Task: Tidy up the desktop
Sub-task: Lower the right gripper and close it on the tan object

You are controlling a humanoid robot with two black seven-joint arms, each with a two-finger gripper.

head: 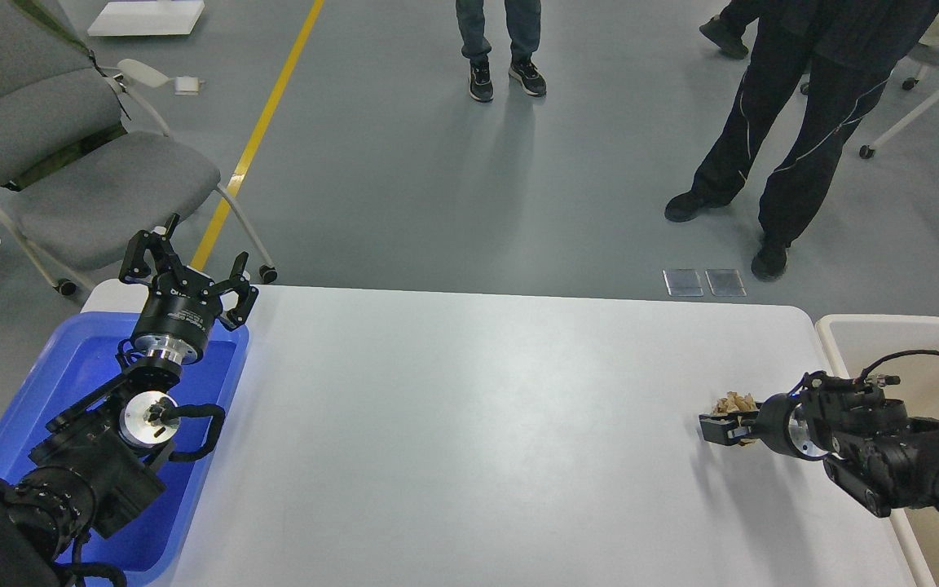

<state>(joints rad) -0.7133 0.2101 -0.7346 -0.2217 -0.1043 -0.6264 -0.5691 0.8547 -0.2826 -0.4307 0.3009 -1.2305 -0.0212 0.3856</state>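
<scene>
The white desktop (469, 424) fills the middle of the head view. A small crumpled tan scrap (733, 402) lies near its right edge. My right gripper (722, 424) comes in from the right, low over the desktop and right at the scrap, which shows just above its dark fingers (716, 430). The fingers are seen edge-on, so I cannot tell whether they hold the scrap. My left gripper (187, 273) is open and empty, pointing up and away above the far end of the blue tray (46, 391).
A beige bin (893, 334) stands off the desktop's right edge, under my right arm. A grey chair (78, 179) is behind the tray. People's legs (795, 147) stand on the floor beyond the desktop.
</scene>
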